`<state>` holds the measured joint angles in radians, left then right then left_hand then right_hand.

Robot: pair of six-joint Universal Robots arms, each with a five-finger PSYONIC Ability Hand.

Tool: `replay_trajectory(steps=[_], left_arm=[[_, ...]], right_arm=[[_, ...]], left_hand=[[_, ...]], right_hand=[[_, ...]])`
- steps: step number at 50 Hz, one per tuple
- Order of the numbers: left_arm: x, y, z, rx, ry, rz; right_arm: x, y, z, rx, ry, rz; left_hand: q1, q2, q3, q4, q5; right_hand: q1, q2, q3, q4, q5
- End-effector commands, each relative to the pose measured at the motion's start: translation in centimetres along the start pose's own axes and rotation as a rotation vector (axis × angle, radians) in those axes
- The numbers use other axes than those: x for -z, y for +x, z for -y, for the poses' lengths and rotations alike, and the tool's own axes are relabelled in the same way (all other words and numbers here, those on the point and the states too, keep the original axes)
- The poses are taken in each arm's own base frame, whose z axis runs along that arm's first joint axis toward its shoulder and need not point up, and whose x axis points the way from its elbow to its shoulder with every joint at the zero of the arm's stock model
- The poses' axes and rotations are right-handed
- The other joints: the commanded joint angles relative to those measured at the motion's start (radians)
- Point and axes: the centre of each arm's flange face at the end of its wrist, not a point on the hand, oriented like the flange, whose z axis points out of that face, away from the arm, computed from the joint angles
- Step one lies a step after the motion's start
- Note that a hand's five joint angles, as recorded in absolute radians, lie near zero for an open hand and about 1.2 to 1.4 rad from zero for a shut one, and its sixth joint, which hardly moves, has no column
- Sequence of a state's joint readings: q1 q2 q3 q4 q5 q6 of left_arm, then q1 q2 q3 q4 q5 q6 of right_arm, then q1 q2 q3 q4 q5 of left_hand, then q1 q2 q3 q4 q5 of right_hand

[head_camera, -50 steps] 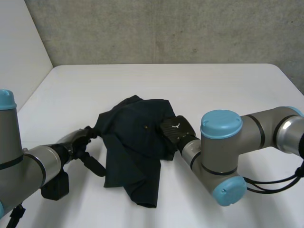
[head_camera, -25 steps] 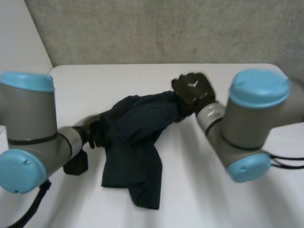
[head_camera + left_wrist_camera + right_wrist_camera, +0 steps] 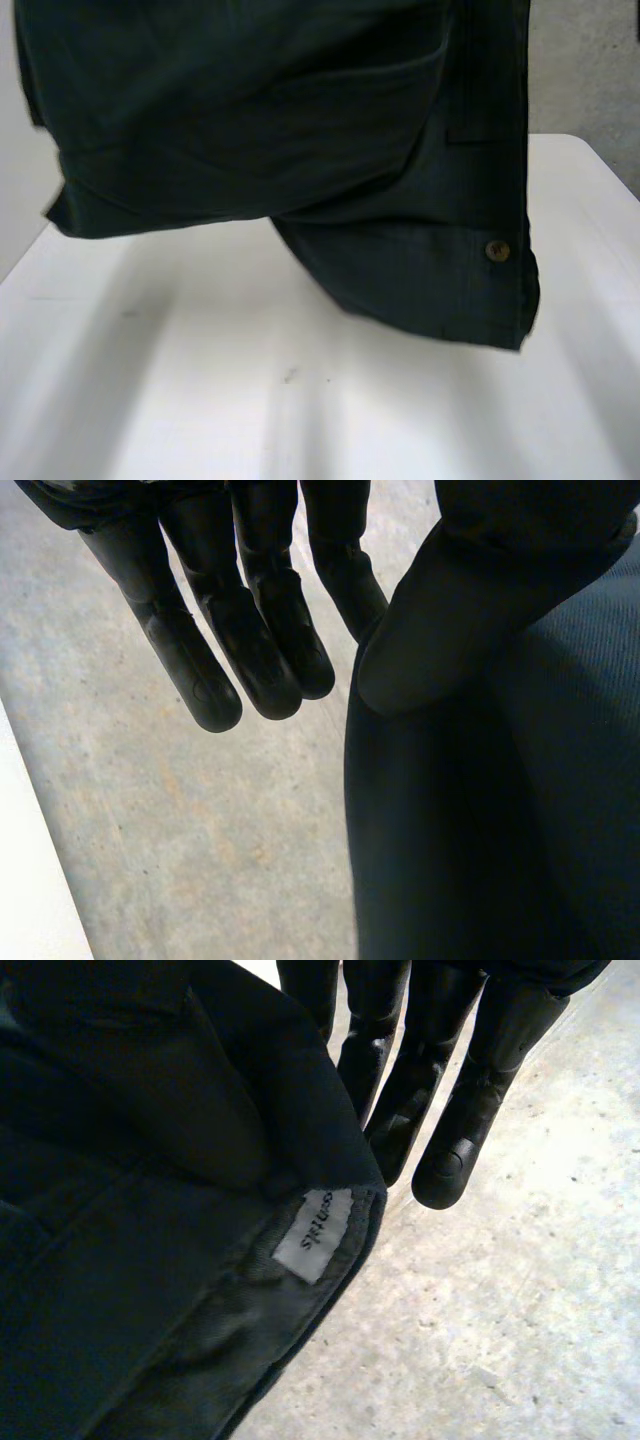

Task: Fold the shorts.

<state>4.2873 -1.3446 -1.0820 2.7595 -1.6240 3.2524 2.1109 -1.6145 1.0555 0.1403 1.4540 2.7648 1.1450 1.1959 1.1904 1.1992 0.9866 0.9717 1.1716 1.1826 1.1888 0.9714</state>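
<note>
While the shorts (image 3: 300, 120) hang close before the head camera, we see dark cloth spread across the upper part of that view, lifted above the white table (image 3: 300, 410). Its lowest corner droops at the robot's right side, with a small round button (image 3: 497, 250) beside a stitched edge there. Another corner hangs higher at the robot's left side. A strip of grey wall (image 3: 590, 70) shows past the cloth at the right. In the left wrist view, we find the left hand (image 3: 250, 610) with its fingers (image 3: 190, 650) straight and side by side. The thumb (image 3: 470, 610) lies flat upon the cloth, and the finger nearest it passes behind the cloth's edge. So we read the shorts as pinched between thumb and finger, and from that point they hang down beside the palm, with grey concrete (image 3: 200, 830) beyond. In the right wrist view, the right hand (image 3: 480, 1080) likewise has straight fingers, close together. The waistband (image 3: 220, 1340), bearing a white label (image 3: 314, 1233), crosses in front of the innermost finger. The thumb lies over the cloth, so we see the grip only in part, and we take the band as nipped there.
</note>
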Motion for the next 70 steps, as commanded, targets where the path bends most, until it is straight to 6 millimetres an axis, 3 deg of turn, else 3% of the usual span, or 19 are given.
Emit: replay_trajectory(steps=[1, 6, 7, 15, 19, 22, 23, 24, 25, 26, 27, 29, 33, 41, 46, 49, 58, 64, 70], left_arm=[[-2.1, 0.4, -3.0, -0.001, -0.100, -0.010], [-5.5, 1.2, -9.4, -0.013, -0.278, -0.024], [-6.7, 1.5, -11.7, -0.018, -0.328, -0.030], [-13.4, 2.6, -22.3, -0.060, -0.432, -0.025], [-16.9, 2.6, -26.2, -0.149, -0.381, 0.025], [-18.7, 2.6, -27.0, -0.191, -0.303, 0.081], [-19.8, 2.7, -27.1, -0.201, -0.241, 0.110], [-20.2, 2.9, -27.2, -0.202, -0.210, 0.114], [-20.5, 3.0, -27.2, -0.199, -0.183, 0.117], [-20.7, 3.2, -27.3, -0.200, -0.165, 0.117], [-21.0, 3.3, -27.3, -0.198, -0.130, 0.121], [-21.1, 3.6, -27.3, -0.192, -0.108, 0.122], [-19.9, 4.6, -28.3, -0.192, -0.150, 0.101], [-15.4, 3.5, -26.4, -0.202, -0.278, 0.081], [-9.3, 2.9, -26.0, -0.206, -0.419, 0.038], [-6.3, 3.2, -26.0, -0.188, -0.472, -0.019], [3.7, 4.5, -28.8, -0.069, -0.774, -0.232], [6.2, 4.6, -30.3, -0.025, -0.883, -0.239], [5.0, 4.8, -32.4, -0.026, -0.841, -0.230]], right_arm=[[-0.4, 1.0, -2.2, 0.011, -0.095, -0.019], [-2.6, 0.1, -10.7, -0.037, -0.305, 0.010], [-2.9, -0.2, -11.7, -0.047, -0.329, 0.018], [-5.6, -3.1, -22.1, -0.127, -0.474, 0.051], [-7.5, -4.0, -26.2, -0.167, -0.415, 0.001], [-9.1, -4.2, -27.8, -0.166, -0.281, -0.074], [-9.5, -4.0, -28.1, -0.156, -0.241, -0.102], [-9.9, -3.9, -28.4, -0.149, -0.210, -0.125], [-10.2, -3.8, -28.9, -0.137, -0.161, -0.158], [-10.3, -3.8, -29.1, -0.129, -0.152, -0.165], [-10.2, -3.9, -29.4, -0.123, -0.160, -0.169], [-9.8, -4.1, -29.8, -0.105, -0.207, -0.153], [-8.7, -4.4, -29.3, -0.096, -0.305, -0.120], [-4.2, -3.1, -26.3, -0.111, -0.518, -0.056], [0.0, -2.6, -26.9, -0.121, -0.676, 0.051], [2.5, -2.9, -26.7, -0.134, -0.728, 0.149], [7.8, -3.6, -27.3, -0.117, -0.806, 0.318], [9.3, -4.3, -28.2, -0.111, -0.837, 0.365], [8.6, -5.2, -30.5, -0.115, -0.794, 0.388]], left_hand=[[0.251, 0.200, 0.206, 0.197, 0.235], [0.251, 0.200, 0.206, 0.197, 0.235], [0.251, 0.200, 0.206, 0.197, 0.235], [0.251, 0.200, 0.206, 0.197, 0.235], [0.251, 0.200, 0.206, 0.197, 0.235], [0.251, 0.200, 0.206, 0.197, 0.235], [0.251, 0.200, 0.206, 0.197, 0.235], [0.025, -0.026, -0.020, -0.029, 0.009], [-0.338, -0.389, -0.383, -0.392, -0.354], [-0.679, -0.729, -0.724, -0.733, -0.695], [-0.970, -1.021, -1.016, -1.025, -0.987], [-0.970, -1.021, -1.016, -1.025, -0.987], [-0.970, -1.021, -1.016, -1.025, -0.987], [-0.958, -1.009, -1.003, -1.012, -0.974], [-0.876, -0.927, -0.921, -0.930, -0.892], [-0.841, -0.892, -0.886, -0.895, -0.857], [-0.559, -0.610, -0.604, -0.613, -0.575], [-0.506, -0.557, -0.551, -0.560, -0.522], [-0.600, -0.650, -0.645, -0.654, -0.616]], right_hand=[[0.425, 0.225, 0.214, 0.207, 0.250], [0.425, 0.225, 0.214, 0.207, 0.250], [0.425, 0.225, 0.214, 0.207, 0.250], [0.425, 0.225, 0.214, 0.207, 0.250], [0.425, 0.225, 0.214, 0.207, 0.250], [0.425, 0.225, 0.214, 0.207, 0.250], [0.260, 0.060, 0.049, 0.043, 0.086], [0.029, -0.171, -0.182, -0.188, -0.146], [-0.479, -0.679, -0.690, -0.696, -0.654], [-0.793, -0.992, -1.003, -1.010, -0.967], [-0.797, -0.997, -1.008, -1.014, -0.971], [-0.797, -0.997, -1.008, -1.014, -0.971], [-0.797, -0.997, -1.008, -1.014, -0.971], [-0.797, -0.997, -1.008, -1.014, -0.971], [-0.797, -0.997, -1.008, -1.014, -0.971], [-0.612, -0.812, -0.823, -0.829, -0.786], [-0.235, -0.435, -0.446, -0.452, -0.409], [-0.247, -0.447, -0.457, -0.464, -0.421], [-0.516, -0.716, -0.727, -0.733, -0.690]])
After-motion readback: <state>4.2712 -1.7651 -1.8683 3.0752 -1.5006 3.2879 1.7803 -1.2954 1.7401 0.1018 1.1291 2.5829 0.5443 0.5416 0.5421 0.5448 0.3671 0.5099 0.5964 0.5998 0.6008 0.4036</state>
